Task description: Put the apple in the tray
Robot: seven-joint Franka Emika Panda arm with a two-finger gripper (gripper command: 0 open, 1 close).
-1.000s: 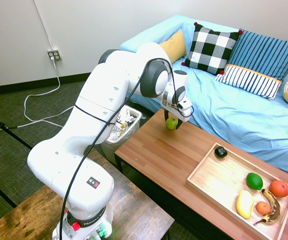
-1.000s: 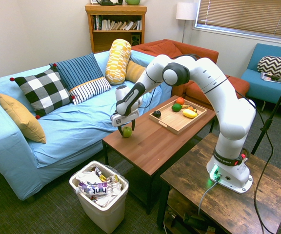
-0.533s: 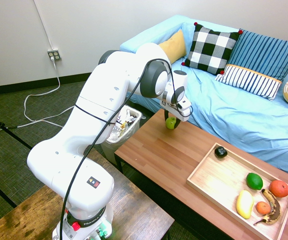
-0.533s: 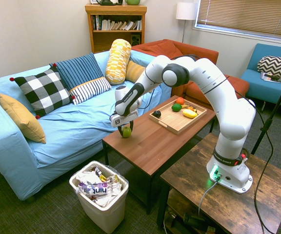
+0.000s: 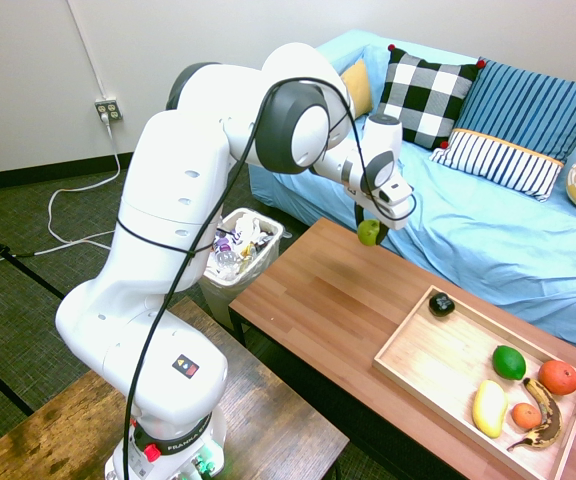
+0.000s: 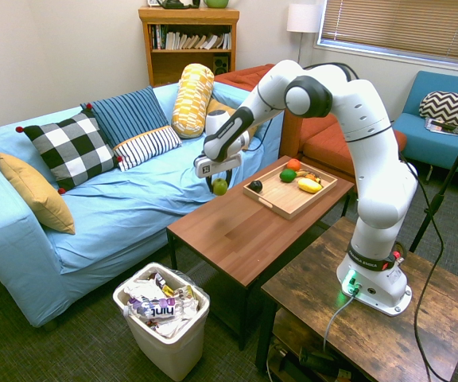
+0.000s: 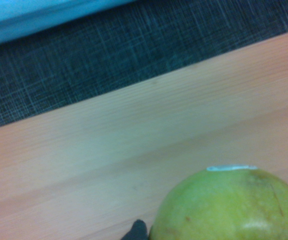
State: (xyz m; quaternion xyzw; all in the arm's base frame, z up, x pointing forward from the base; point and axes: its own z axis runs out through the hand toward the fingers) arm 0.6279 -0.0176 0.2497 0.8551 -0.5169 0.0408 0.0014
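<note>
The yellow-green apple (image 5: pixel 368 233) (image 6: pixel 219 187) hangs in the air above the sofa-side edge of the brown coffee table, with my gripper (image 5: pixel 370 228) (image 6: pixel 219 185) shut on it. Up close in the wrist view the apple (image 7: pixel 229 205) fills the lower part, with the tabletop below it. The light wooden tray (image 5: pixel 438 360) (image 6: pixel 281 199) lies at the table's other end, well away from the gripper. It holds a green lime-like fruit (image 5: pixel 509 362), a yellow fruit (image 5: pixel 489 408), two orange fruits, a browned banana and a small dark object (image 5: pixel 441 305).
A blue sofa (image 5: pixel 488 230) with several cushions runs along the table's far side. A white bin (image 5: pixel 240 252) full of wrappers stands on the floor by the table's end. A darker wooden table (image 6: pixel 364 318) bears the arm's base.
The apple has been lifted off the table's corner. It has travelled with the gripper up and along the sofa side toward the tray's end.
</note>
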